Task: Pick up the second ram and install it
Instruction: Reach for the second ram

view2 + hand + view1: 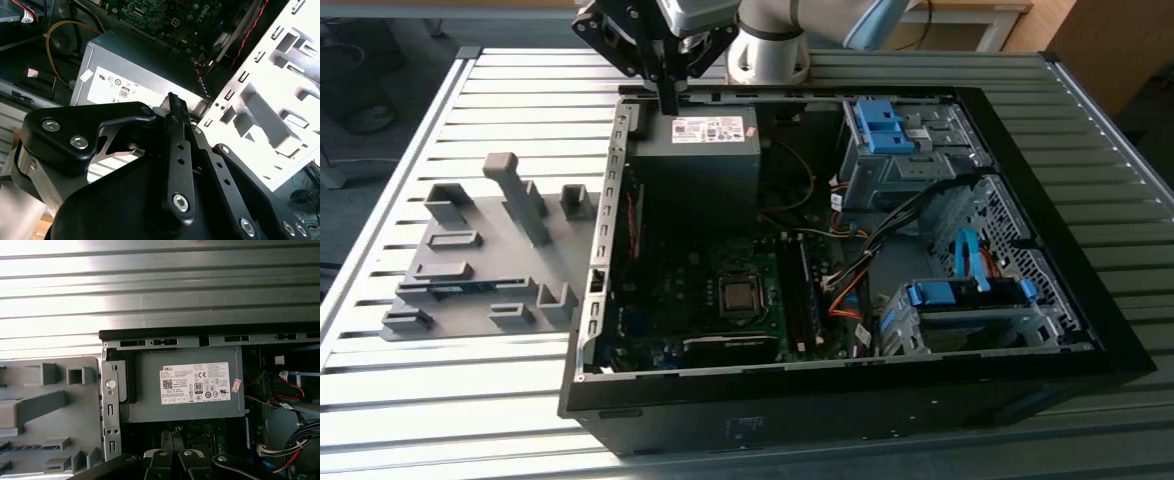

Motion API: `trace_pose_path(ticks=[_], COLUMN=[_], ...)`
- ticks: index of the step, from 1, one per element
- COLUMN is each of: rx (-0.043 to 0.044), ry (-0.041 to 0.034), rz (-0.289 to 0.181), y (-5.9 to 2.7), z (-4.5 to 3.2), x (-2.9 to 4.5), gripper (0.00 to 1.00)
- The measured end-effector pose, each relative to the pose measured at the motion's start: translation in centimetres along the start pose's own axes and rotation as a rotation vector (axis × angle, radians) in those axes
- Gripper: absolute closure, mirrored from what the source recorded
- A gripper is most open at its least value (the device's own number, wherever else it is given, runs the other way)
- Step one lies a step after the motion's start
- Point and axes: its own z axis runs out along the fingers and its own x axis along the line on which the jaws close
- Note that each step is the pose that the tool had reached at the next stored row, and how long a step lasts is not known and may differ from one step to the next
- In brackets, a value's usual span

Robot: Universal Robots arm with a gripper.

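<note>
Arm end: black two-finger gripper on a pale grey robot arm, hanging over the far rim of the case, above the outer corner of the power supply.
Jaws: drawn narrow, with the fingertips together in the second wrist view. Nothing is clamped between them.
Landmark: black steel computer case, side panel off, lying open side up on a ribbed aluminium table.
Task part: second ram, a slim dark blue-green board strip. It is outside the case, seated lengthwise in a low slot block of the fixture plate and well apart from the gripper. Chips and label are too small to make out.
Fixture: flat grey plastic fixture plate with raised blocks and one tall post. It lies on the table just beside the case wall, on the exterior view's left.
Power supply: grey sheet-metal box with a white label, inside the case against its far wall, nearest the fixture side.
Board: dark green motherboard on the case floor, with a square processor socket near its middle.
Drive bays: grey cages with blue plastic latches, inside the case along the wall on the exterior view's right.
Cabling: orange, yellow and black leads running between the board and the drive bays.
</note>
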Motion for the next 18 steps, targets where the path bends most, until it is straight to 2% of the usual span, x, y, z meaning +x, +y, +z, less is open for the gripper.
trace_pose_path(ticks=[18], rx=[0.0], ry=[0.0], rz=[0.0], y=[-0.06], z=[0.08], x=[0.79], gripper=[0.89])
